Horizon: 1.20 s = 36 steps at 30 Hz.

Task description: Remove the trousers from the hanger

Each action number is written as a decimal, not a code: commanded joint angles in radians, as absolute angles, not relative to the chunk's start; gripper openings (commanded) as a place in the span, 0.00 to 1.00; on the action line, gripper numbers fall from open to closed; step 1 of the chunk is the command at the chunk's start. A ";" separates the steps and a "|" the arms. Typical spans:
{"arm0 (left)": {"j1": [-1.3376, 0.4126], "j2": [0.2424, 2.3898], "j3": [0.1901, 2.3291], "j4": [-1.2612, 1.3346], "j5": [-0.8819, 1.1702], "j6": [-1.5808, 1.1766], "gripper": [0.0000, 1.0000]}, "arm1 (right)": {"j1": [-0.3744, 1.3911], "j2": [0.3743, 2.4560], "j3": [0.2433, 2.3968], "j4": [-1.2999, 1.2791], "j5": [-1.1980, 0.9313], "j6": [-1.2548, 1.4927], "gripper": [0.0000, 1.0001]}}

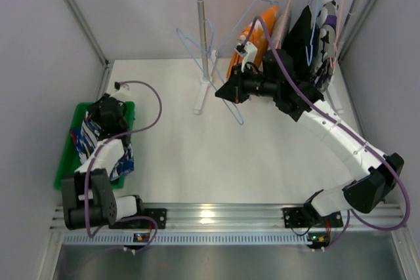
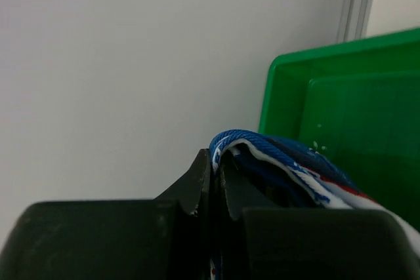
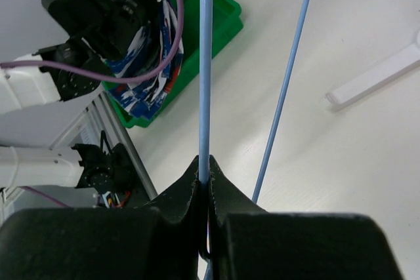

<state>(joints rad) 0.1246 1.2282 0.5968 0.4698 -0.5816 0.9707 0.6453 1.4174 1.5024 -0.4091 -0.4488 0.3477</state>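
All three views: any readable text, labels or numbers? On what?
No readable text in any view.
Blue trousers: white and red print, no legible letters.
Boards at the arm bases: too small to read.
Bin, hanger: no markings visible.

A robotics lab cell: white panel walls (image 1: 144, 11), aluminium mounting rail (image 1: 216, 216)

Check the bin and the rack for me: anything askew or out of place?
The blue patterned trousers drape over the green bin's rim rather than lying fully inside, with the left gripper shut on them. The right gripper is pinching a bare blue hanger wire; nothing else stands out.
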 commanded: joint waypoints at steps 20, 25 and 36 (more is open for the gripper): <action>0.156 1.077 1.201 -0.389 0.135 0.362 0.99 | 0.601 1.266 1.496 -0.469 -0.419 0.288 0.00; 0.156 0.976 1.327 -0.675 0.389 0.234 0.99 | 0.594 1.177 1.416 -0.485 -0.384 0.298 0.00; 0.155 0.874 1.316 -0.632 0.532 -0.120 0.99 | 0.477 1.074 1.399 -0.505 -0.362 0.468 0.00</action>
